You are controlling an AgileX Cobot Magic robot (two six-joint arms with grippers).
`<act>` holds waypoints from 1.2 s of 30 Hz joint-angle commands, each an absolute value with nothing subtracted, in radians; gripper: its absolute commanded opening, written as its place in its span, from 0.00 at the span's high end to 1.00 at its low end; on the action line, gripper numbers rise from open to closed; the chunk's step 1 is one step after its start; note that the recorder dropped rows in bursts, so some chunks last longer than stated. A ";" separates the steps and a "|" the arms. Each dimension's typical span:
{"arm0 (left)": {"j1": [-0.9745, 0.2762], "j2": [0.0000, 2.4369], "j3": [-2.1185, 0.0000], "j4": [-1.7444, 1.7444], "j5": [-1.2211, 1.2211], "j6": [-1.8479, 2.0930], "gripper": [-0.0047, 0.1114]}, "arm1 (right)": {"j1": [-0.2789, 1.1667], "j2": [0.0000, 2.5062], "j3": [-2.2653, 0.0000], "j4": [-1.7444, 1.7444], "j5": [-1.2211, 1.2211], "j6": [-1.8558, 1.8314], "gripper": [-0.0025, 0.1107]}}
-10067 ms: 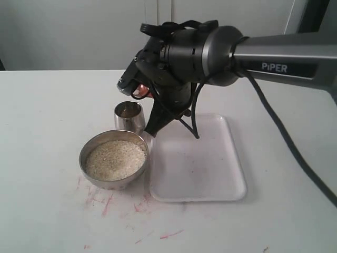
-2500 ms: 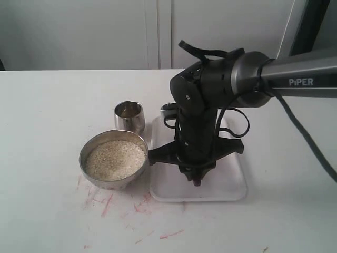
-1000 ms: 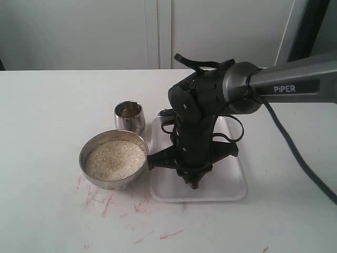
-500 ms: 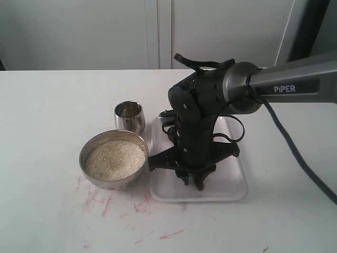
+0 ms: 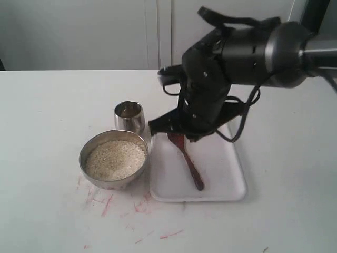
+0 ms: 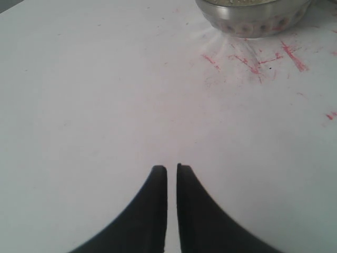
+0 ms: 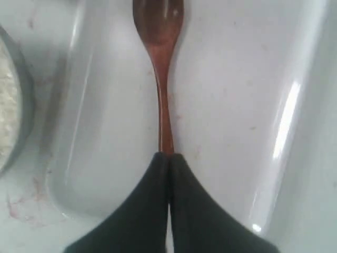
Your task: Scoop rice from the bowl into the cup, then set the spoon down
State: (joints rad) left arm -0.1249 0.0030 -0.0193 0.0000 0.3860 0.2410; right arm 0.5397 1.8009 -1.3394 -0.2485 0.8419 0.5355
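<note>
The dark wooden spoon (image 5: 187,161) lies flat on the white tray (image 5: 224,176), its scoop toward the cup. In the right wrist view the spoon (image 7: 163,100) stretches away from my right gripper (image 7: 169,156), which is shut and empty, hanging above the handle end. The wide steel bowl (image 5: 84,158) holds off-white rice (image 5: 116,159) left of the tray. Behind it stands the small steel cup (image 5: 129,117). My left gripper (image 6: 171,168) is open over bare table, with the bowl (image 6: 253,21) ahead of it.
Red scribble marks (image 5: 105,203) stain the white table in front of the bowl. The right arm's black wrist (image 5: 210,79) hovers over the tray's far half. A pale wall runs behind the table.
The right gripper has let go of the spoon and moved sideways above the tray; the spoon now lies uncovered on the tray. Bowl and cup have not moved.
</note>
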 commanded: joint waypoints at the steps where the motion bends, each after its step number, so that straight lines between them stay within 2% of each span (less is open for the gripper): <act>1: -0.132 0.000 -0.010 0.000 0.427 0.235 0.84 | 0.535 1.671 -1.335 -0.296 0.794 0.525 0.98; 16: -0.132 0.000 -0.010 0.000 0.427 0.235 0.84 | 0.535 1.195 -1.335 -0.424 0.716 0.516 0.98; 29: -0.132 0.000 -0.010 0.000 0.427 0.235 0.84 | 0.535 0.872 -1.333 -0.415 0.770 0.281 0.98; 36: -0.132 0.000 -0.010 0.000 0.427 0.235 0.84 | 0.535 0.686 -1.242 -0.415 0.732 0.254 0.98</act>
